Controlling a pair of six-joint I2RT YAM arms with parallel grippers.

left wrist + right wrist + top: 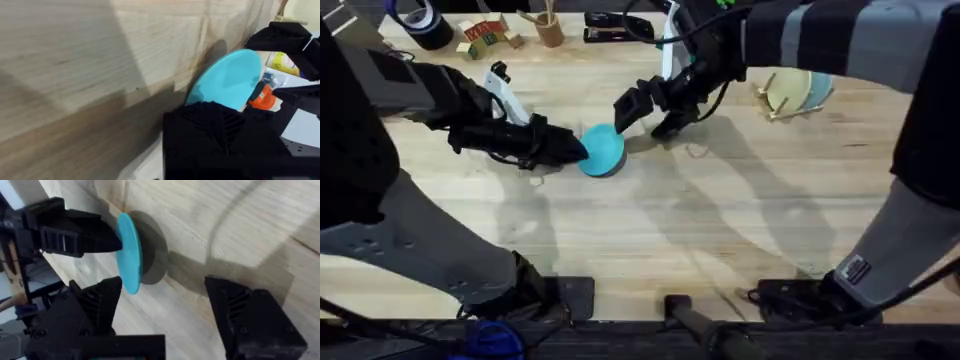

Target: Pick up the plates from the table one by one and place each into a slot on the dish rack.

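A turquoise-blue plate (604, 150) stands tilted on edge just above the table (720, 220), near its middle. My left gripper (575, 150) is shut on the plate's left rim. In the left wrist view the plate (227, 77) rises past my black finger (215, 130). In the right wrist view the plate (129, 255) shows edge-on, pinched by the left gripper (107, 240). My right gripper (645, 118) hangs open just right of and behind the plate, its fingers (100, 305) wide apart around nothing. The dish rack (772, 100) at the back right holds a cream plate (790, 92) and a pale blue plate (817, 88).
Along the back edge stand a dark tape roll (422, 22), wooden blocks (480, 38), a cup with sticks (549, 28) and a black tool (610, 26). Bare tabletop lies in front of the plate and between the plate and the rack.
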